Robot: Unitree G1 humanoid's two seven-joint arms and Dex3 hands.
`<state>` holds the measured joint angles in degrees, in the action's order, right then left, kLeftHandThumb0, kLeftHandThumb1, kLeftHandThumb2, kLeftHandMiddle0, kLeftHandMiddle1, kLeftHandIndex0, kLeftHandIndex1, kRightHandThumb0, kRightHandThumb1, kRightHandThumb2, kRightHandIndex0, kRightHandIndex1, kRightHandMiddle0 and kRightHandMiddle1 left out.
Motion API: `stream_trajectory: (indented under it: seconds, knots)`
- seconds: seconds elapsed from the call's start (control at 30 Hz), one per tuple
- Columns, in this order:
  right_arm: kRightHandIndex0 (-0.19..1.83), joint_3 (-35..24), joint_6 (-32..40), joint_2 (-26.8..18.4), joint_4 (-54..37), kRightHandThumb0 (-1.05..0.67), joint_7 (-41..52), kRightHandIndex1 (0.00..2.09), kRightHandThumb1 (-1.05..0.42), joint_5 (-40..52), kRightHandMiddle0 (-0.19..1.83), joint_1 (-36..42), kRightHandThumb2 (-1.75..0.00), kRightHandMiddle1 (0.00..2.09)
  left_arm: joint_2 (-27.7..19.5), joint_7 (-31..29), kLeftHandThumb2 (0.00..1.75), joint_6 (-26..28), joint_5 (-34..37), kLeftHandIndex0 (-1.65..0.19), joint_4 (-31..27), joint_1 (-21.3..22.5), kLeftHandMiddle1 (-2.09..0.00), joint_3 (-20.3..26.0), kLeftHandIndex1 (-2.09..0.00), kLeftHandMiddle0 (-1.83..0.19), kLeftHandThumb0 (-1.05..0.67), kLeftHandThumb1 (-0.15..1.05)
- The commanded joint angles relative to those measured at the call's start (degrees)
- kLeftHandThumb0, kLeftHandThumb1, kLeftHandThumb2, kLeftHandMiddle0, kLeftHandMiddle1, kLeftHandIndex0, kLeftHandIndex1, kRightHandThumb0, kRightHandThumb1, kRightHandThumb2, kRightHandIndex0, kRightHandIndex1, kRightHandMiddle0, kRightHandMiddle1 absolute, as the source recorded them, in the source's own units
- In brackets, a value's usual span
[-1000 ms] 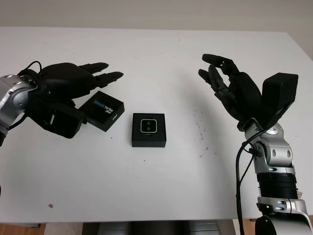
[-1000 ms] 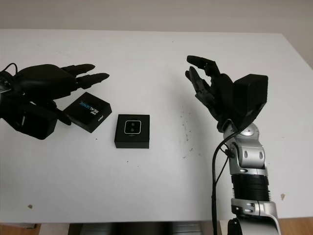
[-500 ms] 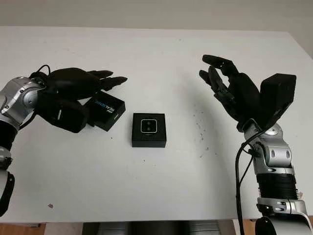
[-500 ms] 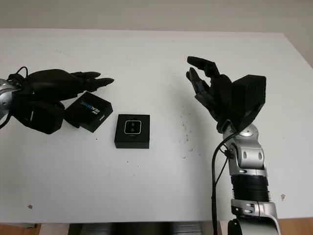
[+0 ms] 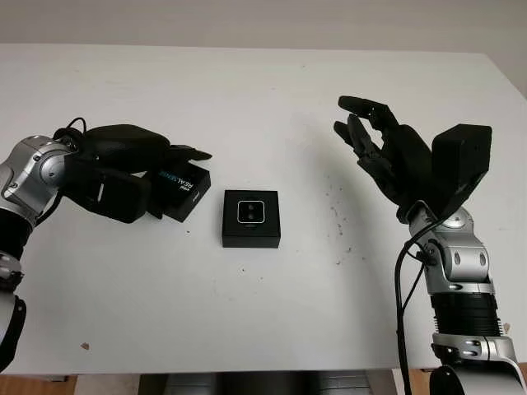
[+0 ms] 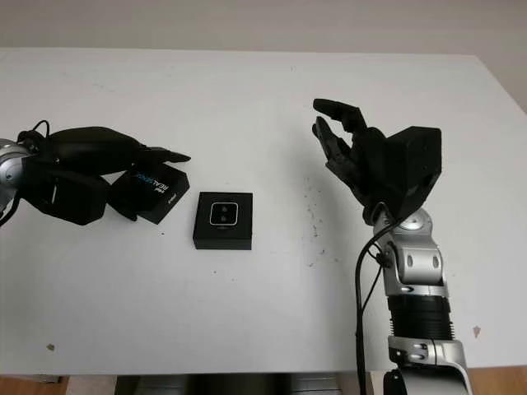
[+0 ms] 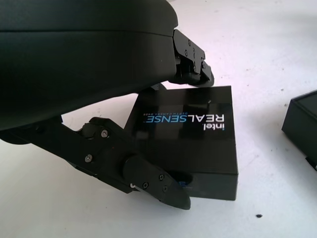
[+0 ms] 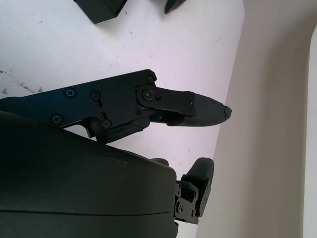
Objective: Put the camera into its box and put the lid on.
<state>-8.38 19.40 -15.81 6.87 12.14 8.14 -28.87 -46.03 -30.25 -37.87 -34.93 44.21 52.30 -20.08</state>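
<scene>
One box (image 5: 251,218) is seen near the middle of the white table (image 5: 263,313), nearest the robot of the things laid out; it is open at the top, and the camera (image 5: 249,212) is seated inside it, its dark, pale-rimmed face with two small lenses turned upward. Just beside the box, toward the robot's left and a little farther back, one black lid (image 7: 190,139) is found, printed with white and blue lettering; whether it lies flat or is tilted cannot be told. The lid and the box are apart, with a strip of bare table between them. The left hand (image 5: 136,160) is set over the lid: its upper fingers (image 7: 190,59) are laid at the lid's far edge, while the thumb (image 7: 153,181) is at the near side, and the lid is not yet pinched between them as the hand closes. Part of the lid is covered by the hand's shell in the head views. A black cable (image 5: 70,127) is looped at the left wrist. The right hand (image 5: 383,156) is held raised above the table at the right, well apart from the box, holding nothing, palm turned toward the middle. Small dark specks (image 5: 338,222) are scattered on the table between box and right arm.
</scene>
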Motion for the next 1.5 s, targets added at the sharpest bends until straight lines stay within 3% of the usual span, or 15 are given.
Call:
stream_trajectory:
  seconds: [0.0,0.07,0.1,0.3,0.43,0.57,0.67,0.8,0.87,0.9,0.97,1.1,1.2,1.47]
  knots:
    - [0.17,-0.1,0.4,-0.3,-1.4,-0.57,-0.1,0.26,-1.05,0.1,-0.14,0.4,-0.5,0.97,-0.5,0.6,0.06,-0.7,-0.9,-0.1,-1.0,-0.5,-0.8,-1.0,-0.77,-0.06,-0.39,0.84]
    - [0.18,0.0,0.4,-0.4,-1.3,-0.57,-0.1,0.26,-1.05,0.0,-0.14,0.3,-0.5,0.97,-0.6,1.8,0.05,-1.6,-2.1,-0.02,-0.7,-0.6,-0.99,-1.3,-1.03,-0.01,-0.4,0.85]
    - [0.19,0.1,0.4,-0.3,-1.2,-0.57,-0.1,0.26,-1.05,-0.1,-0.13,0.3,-0.51,0.98,-0.6,2.6,0.05,-2.1,-2.6,0.01,-0.4,-0.6,-1.25,-1.5,-1.21,0.03,-0.39,0.86]
    - [0.21,0.0,-0.5,0.0,-0.5,-0.57,0.0,0.27,-1.05,0.1,-0.13,0.3,-0.5,1.01,-0.7,12.9,0.06,-6.1,-7.2,-0.03,2.8,-1.2,-1.9,-2.4,-1.69,-0.02,-0.34,0.92]
    - [0.24,0.0,-1.6,0.3,0.1,-0.57,0.1,0.3,-1.05,0.1,-0.16,0.4,-0.48,1.11,-0.1,19.2,0.13,-5.6,-8.2,-0.13,2.7,-2.8,-2.01,-1.8,-1.83,-0.18,-0.32,1.04]
    - [0.24,0.2,-2.3,0.4,0.3,-0.56,0.2,0.36,-1.05,0.0,-0.18,0.7,-0.48,1.19,1.7,23.4,0.18,-0.8,-5.9,-0.19,-0.2,-5.9,-2.08,0.4,-1.99,-0.32,-0.34,1.05]
    - [0.23,0.3,-2.8,0.5,0.3,-0.55,0.5,0.38,-1.05,0.1,-0.18,1.0,-0.48,1.19,2.8,17.7,0.18,6.7,-0.3,-0.15,-6.4,-8.4,-2.09,3.4,-2.01,-0.3,-0.31,1.05]
    - [0.19,0.4,-2.6,0.7,-0.1,-0.54,1.0,0.38,-1.05,0.4,-0.19,1.5,-0.49,1.16,3.9,8.3,0.16,19.4,7.9,-0.16,-18.5,-11.7,-1.86,7.6,-1.76,-0.3,-0.29,1.05]
    - [0.18,0.7,-2.3,0.7,-0.3,-0.53,1.2,0.38,-1.05,0.3,-0.19,1.7,-0.5,1.14,4.8,3.9,0.15,27.6,11.1,-0.16,-25.0,-12.9,-1.89,9.5,-1.81,-0.28,-0.31,1.05]
    - [0.17,0.7,-2.2,0.7,-0.3,-0.54,1.2,0.37,-1.05,0.3,-0.19,1.7,-0.49,1.14,5.1,2.1,0.14,31.0,12.2,-0.15,-27.7,-13.3,-2.01,10.1,-1.98,-0.31,-0.31,1.05]
    - [0.16,1.0,-2.1,0.9,-0.2,-0.53,1.1,0.37,-1.05,0.2,-0.18,1.7,-0.49,1.16,5.5,-1.7,0.14,38.8,13.6,-0.15,-33.0,-13.4,-2.08,10.8,-2.07,-0.37,-0.31,1.05]
    - [0.16,1.3,-3.1,1.4,0.6,-0.53,1.3,0.37,-1.05,0.1,-0.18,1.7,-0.48,1.29,5.6,-9.2,0.11,51.6,14.8,-0.24,-40.7,-11.9,-2.02,10.6,-2.07,-0.48,-0.32,1.05]
    - [0.16,1.5,-3.5,1.8,1.2,-0.53,1.6,0.36,-1.05,0.2,-0.19,1.7,-0.48,1.32,5.7,-12.7,0.1,57.4,15.5,-0.31,-43.4,-10.7,-1.95,10.2,-2.01,-0.54,-0.34,1.05]
    - [0.17,1.6,-5.6,2.6,3.1,-0.54,1.7,0.37,-1.05,-0.2,-0.19,1.6,-0.47,1.54,5.5,-17.0,0.08,61.7,16.4,-0.42,-47.7,-9.5,-1.95,8.4,-1.99,-0.66,-0.37,1.05]
